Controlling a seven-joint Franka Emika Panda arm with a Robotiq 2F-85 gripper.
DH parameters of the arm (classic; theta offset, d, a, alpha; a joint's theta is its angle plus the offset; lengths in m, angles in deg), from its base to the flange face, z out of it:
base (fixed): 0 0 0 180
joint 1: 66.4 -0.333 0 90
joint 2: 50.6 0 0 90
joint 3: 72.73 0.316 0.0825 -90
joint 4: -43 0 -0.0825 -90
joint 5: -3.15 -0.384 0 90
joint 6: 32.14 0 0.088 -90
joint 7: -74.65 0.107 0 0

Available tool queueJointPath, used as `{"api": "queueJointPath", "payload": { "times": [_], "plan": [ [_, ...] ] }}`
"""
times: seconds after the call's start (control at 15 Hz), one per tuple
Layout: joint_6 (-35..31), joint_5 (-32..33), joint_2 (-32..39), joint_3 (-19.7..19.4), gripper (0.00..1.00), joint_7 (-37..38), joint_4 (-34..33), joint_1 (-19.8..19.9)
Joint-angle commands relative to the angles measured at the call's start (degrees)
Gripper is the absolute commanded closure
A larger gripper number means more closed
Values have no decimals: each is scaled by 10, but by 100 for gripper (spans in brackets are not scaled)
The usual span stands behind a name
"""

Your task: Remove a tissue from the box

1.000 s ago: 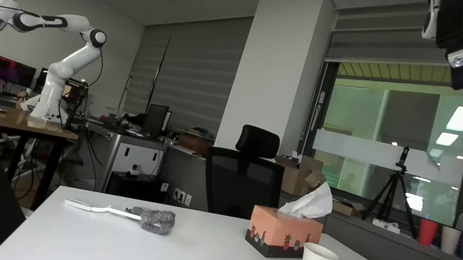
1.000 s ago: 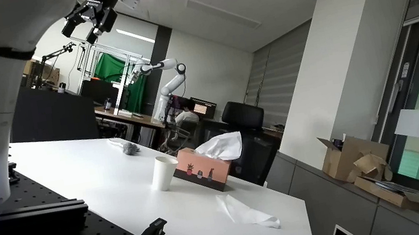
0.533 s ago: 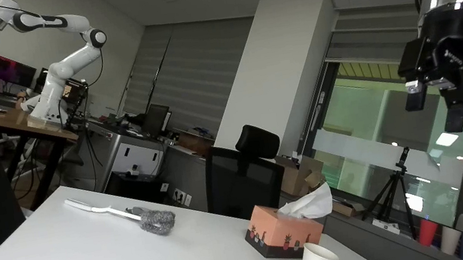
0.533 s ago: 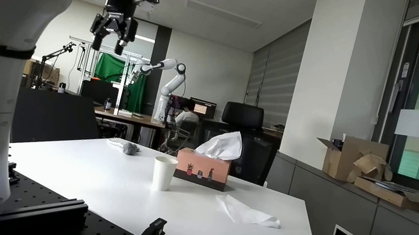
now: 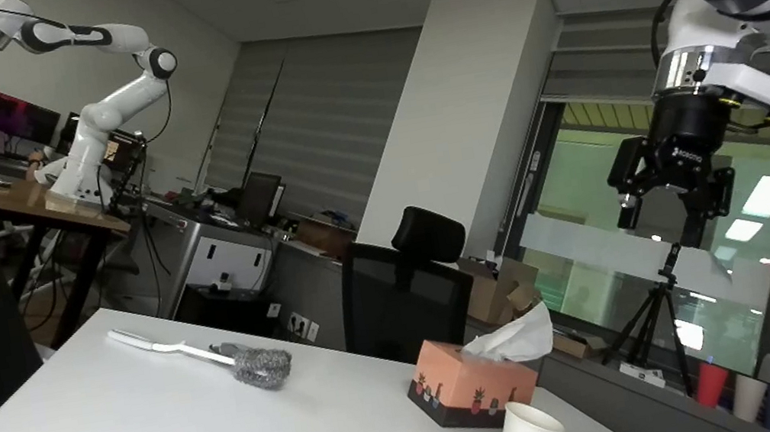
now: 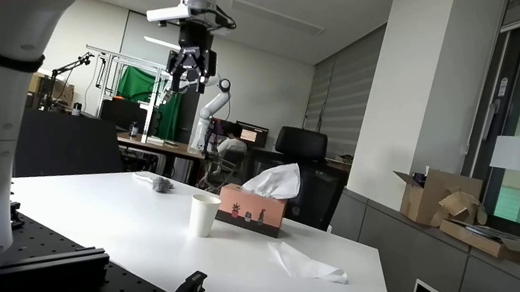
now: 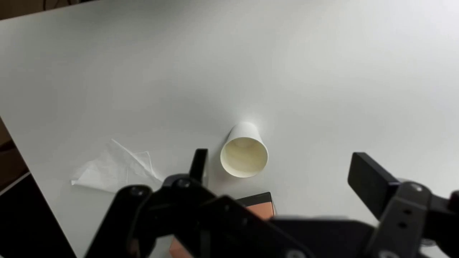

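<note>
The box [image 5: 453, 375], orange-pink with dark lower sides and a cactus pattern, stands on the white table; it also shows in an exterior view [image 6: 249, 206]. A white tissue [image 5: 516, 338] sticks up out of its top, bent to one side, also in an exterior view [image 6: 274, 184]. My gripper [image 5: 661, 222] is open and empty, pointing down, high above the table; it also shows in an exterior view [image 6: 188, 87]. In the wrist view my gripper [image 7: 281, 165] hides most of the box [image 7: 263, 210] and the tissue in it.
A white cup [image 7: 244, 157] stands upright beside the box. A loose tissue [image 7: 111, 170] lies flat on the table, also in an exterior view [image 6: 306, 265]. A long white-handled grey duster [image 5: 262, 367] lies farther off. A black chair [image 5: 406, 298] stands behind the table edge.
The arm has swung out over the table. My gripper has moved left and lower in an exterior view, right and lower in the other view's picture. The box, tissues and cup stay put.
</note>
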Motion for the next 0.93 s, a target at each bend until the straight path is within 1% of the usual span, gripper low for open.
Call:
{"api": "queueJointPath", "payload": {
  "times": [0.0, 0.6, 0.87],
  "plan": [
    [1, 10, 11, -15, 0, 9, -8, -15],
    [1, 11, 16, -14, 0, 12, -14, -15],
    [-60, 20, 73, -28, 0, 18, -46, 0]
  ]
}}
